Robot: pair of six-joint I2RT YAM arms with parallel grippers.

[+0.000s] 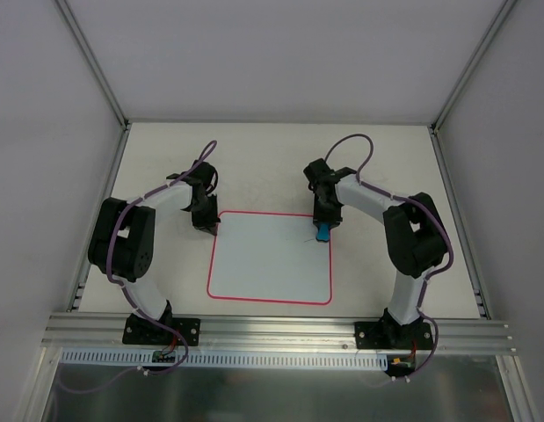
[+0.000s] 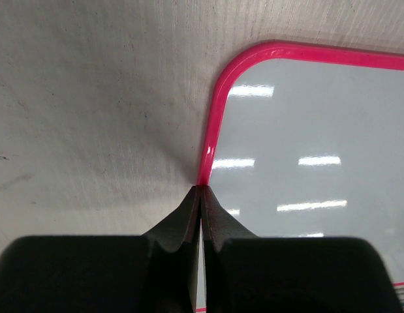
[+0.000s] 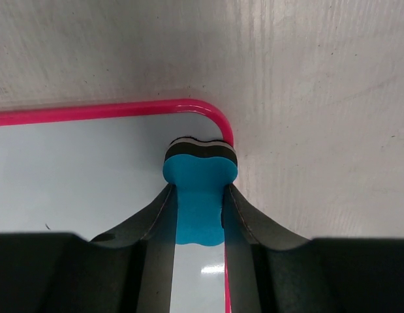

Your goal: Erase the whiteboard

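Right gripper [image 3: 199, 190] clamps eraser [image 3: 200, 171] at whiteboard [image 1: 270, 259] corner. Left gripper [image 2: 200, 190] clenched empty at its edge. Weak pinning could let whiteboard slide.

A flat, square white board with a thin red-pink border [image 1: 270, 260] lies on the pale table [image 1: 272, 167]. The left gripper [image 1: 206, 225] sits at its far left corner. The right gripper [image 1: 324, 224] grips a small blue eraser block [image 1: 322, 235] at its far right edge.

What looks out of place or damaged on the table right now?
Nothing stands out. The whiteboard lies flat, the left gripper is shut at its left edge, and the right gripper holds the eraser on its far right corner. Only a faint dark mark sits beside the eraser.
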